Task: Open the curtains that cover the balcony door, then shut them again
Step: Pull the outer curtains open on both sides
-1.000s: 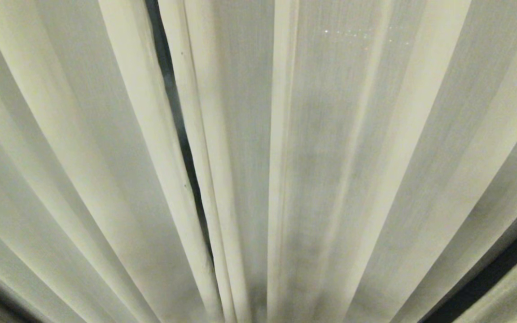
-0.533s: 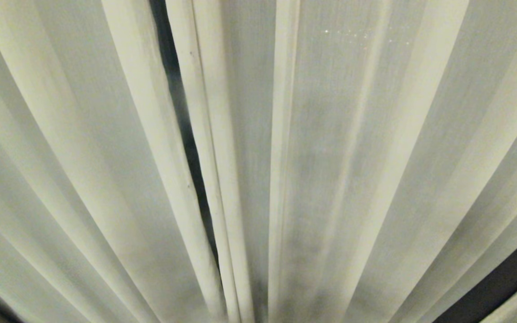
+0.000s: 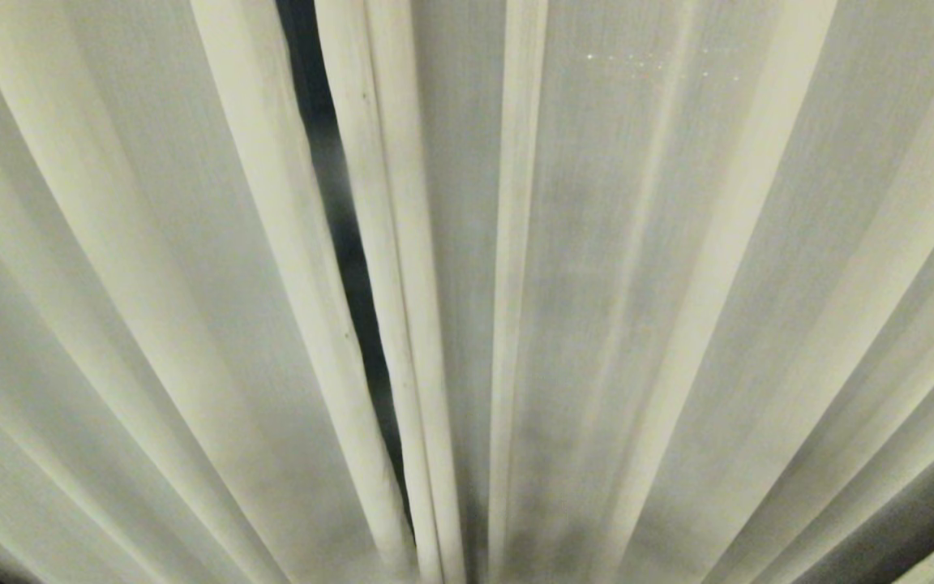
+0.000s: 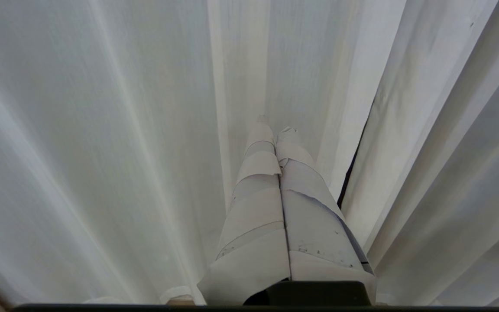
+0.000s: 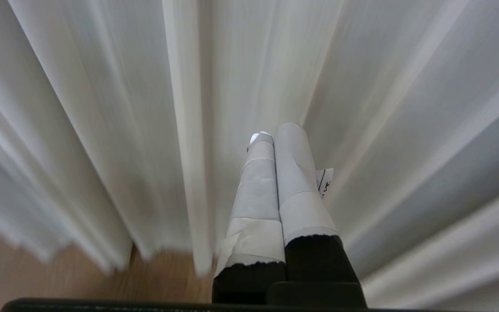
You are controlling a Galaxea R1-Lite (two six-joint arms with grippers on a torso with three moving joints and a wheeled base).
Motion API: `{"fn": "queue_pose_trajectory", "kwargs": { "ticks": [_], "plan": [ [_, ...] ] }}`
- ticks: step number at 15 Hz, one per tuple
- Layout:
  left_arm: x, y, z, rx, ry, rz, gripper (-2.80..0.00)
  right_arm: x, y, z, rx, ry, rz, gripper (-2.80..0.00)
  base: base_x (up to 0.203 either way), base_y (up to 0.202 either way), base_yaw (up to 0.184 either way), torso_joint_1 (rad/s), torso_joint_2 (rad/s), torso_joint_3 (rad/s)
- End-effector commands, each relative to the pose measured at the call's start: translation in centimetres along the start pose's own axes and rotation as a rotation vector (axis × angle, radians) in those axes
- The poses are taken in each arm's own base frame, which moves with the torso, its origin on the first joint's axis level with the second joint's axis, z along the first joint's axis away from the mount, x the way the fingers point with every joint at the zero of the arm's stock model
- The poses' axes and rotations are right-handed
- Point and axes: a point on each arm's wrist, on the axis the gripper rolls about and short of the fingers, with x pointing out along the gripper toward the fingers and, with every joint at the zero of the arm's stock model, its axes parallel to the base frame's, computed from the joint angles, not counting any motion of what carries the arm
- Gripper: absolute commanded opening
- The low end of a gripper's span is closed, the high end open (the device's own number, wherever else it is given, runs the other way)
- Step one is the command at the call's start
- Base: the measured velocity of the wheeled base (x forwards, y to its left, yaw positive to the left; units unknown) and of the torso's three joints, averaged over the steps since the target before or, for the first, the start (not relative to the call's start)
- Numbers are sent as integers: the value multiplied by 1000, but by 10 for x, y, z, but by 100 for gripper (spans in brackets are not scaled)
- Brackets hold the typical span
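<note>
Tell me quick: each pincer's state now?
Left pincer: closed, holding nothing, beside the curtains.
Right pincer: closed, holding nothing.

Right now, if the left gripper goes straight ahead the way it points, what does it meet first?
Most likely the curtains: the shut left gripper points into a cream pleat beside the dark gap. Its distance from the fabric is unclear.

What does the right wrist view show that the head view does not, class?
Only the right wrist view shows the right claw, its paper-wrapped fingers pressed shut, and the light wooden floor below the hem. Only the head view shows the narrow dark gap between panels. Both show the pleated cream-beige fabric curtains.
</note>
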Motion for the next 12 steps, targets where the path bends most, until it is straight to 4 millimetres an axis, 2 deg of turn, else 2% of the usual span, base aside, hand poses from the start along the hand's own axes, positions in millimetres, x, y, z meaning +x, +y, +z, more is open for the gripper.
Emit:
{"fn": "queue_pose_trajectory", "kwargs": {
  "ticks": [1,12],
  "plan": [
    [0,0,0,-1,-1,0,-280,-8,1,-3,7,-102,-12,-280,0,0,0,0,0,0],
    [0,0,0,0,-1,0,-280,-8,1,-3,14,-102,-12,-280,0,0,0,0,0,0]
  ]
}}
